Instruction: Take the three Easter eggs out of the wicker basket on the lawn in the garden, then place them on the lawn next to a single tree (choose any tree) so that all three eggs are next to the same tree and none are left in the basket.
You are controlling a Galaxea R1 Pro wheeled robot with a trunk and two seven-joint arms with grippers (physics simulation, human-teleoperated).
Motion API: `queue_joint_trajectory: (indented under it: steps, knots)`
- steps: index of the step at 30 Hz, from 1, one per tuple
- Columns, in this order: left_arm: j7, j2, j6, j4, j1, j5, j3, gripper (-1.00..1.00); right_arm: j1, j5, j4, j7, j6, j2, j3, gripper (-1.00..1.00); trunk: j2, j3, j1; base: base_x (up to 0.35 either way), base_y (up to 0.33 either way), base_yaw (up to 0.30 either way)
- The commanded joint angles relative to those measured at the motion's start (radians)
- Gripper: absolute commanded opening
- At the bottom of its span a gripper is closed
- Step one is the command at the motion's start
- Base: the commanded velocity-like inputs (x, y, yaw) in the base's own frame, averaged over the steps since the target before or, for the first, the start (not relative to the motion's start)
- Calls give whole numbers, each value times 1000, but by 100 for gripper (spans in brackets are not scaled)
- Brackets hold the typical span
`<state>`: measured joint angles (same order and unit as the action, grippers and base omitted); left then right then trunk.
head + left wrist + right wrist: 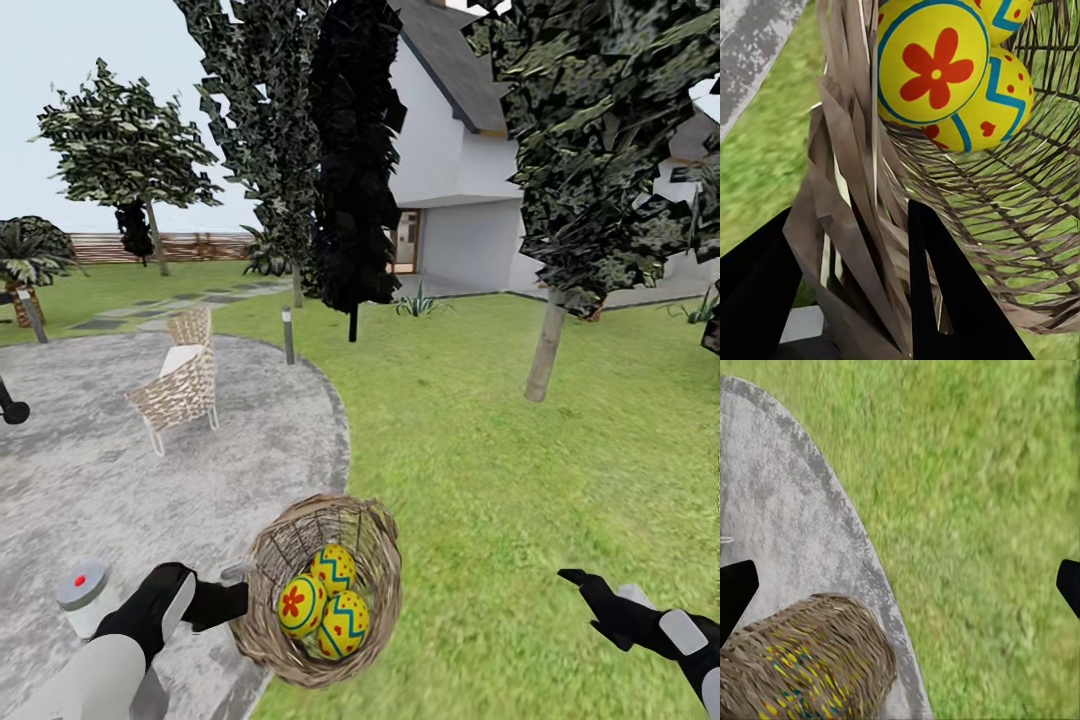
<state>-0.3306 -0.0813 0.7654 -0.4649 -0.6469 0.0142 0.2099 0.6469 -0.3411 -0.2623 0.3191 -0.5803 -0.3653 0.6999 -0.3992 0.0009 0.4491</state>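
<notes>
The woven basket (325, 600), tilted at the lawn's (520, 450) edge, holds three yellow eggs (325, 603) with blue zigzags and red flowers. Left fingers (945, 300) seemingly clamp its rim; right fingers (590, 590) spread apart.

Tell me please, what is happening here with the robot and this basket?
The left gripper holds the wicker basket by its wall, one finger on each side of the weave. It hangs tilted near where the lawn meets the paving, all three Easter eggs inside. The right gripper is open and empty over the grass.
</notes>
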Motion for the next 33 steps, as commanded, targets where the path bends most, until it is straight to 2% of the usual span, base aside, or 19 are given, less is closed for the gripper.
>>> queue_joint_trajectory:
  steps: [1, 5, 8, 11, 19, 28, 33]
  knots:
    - [-2, 0, 8, -1, 0, 10, 6, -100, 0, 1, 0, 1, -6, 1, 6, 100, -1, 0, 1, 333, 0, -56]
    - [-2, 1, 8, -1, 0, 10, 6, -100, 0, 1, 0, 2, -5, 3, 6, 100, -1, 0, 1, 333, 0, -14]
    - [-2, 2, 8, -1, 0, 10, 6, -100, 0, 6, 16, 2, 41, 3, 6, 100, -1, 0, 1, 333, 0, -1]
    - [-2, 2, 8, -1, 0, 10, 6, -100, 0, 3, 33, 2, 55, 2, 6, 100, -1, 0, 1, 333, 0, 0]
    - [-2, 2, 8, -1, 0, 10, 6, -100, 0, -1, 35, 3, 51, -3, 7, 100, -1, 0, 1, 333, 0, -5]
    - [-2, 2, 8, -1, 0, 10, 6, -100, 0, -1, 35, 9, 51, -3, 7, 100, -1, 0, 1, 333, 0, -209]
    - [-2, 2, 8, -1, 0, 10, 6, -100, 0, -1, 35, 11, 51, -4, 7, 100, -1, 0, 1, 333, 0, -30]
